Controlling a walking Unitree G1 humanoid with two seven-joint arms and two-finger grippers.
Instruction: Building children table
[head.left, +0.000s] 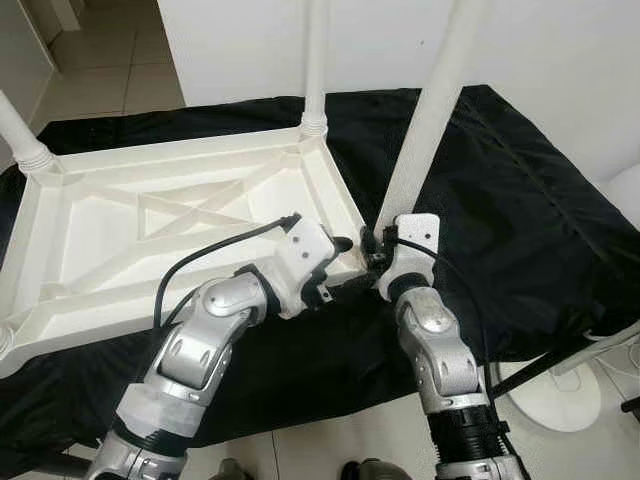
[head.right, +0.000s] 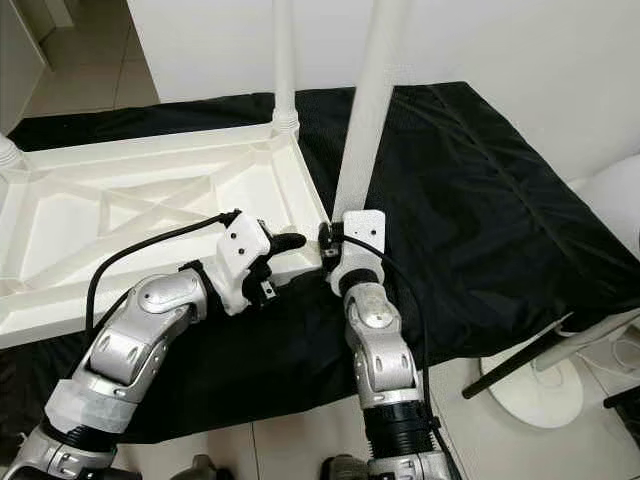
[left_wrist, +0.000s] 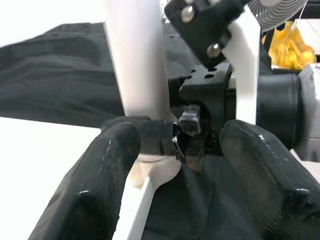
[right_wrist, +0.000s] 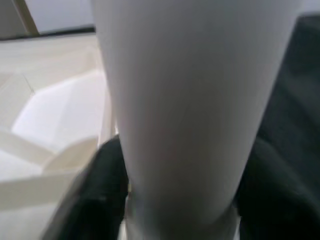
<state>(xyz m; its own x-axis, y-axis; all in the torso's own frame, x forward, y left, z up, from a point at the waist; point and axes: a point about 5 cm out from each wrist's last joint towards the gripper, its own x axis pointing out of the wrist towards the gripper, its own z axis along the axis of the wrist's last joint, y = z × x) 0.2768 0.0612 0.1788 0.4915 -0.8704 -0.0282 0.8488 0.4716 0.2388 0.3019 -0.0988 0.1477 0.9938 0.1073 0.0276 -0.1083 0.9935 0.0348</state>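
A white plastic table top (head.left: 100, 240) lies upside down on a black cloth (head.left: 520, 220). At its near right corner a white leg (head.left: 430, 110) stands tilted, its foot at the corner socket. My right gripper (head.left: 378, 240) is shut on that leg's lower end; in the right wrist view the leg (right_wrist: 195, 100) runs between the black fingers (right_wrist: 107, 185). My left gripper (head.left: 340, 243) is open just left of the same corner, above the table's rim. In the left wrist view its two fingers (left_wrist: 110, 155) stand wide apart with the leg (left_wrist: 137, 60) beyond them.
Two more white legs stand upright in the far right corner (head.left: 315, 60) and the far left corner (head.left: 20, 140). A white wall rises behind. A round white fan base (head.left: 550, 390) sits on the tiled floor at the right, by the cloth's edge.
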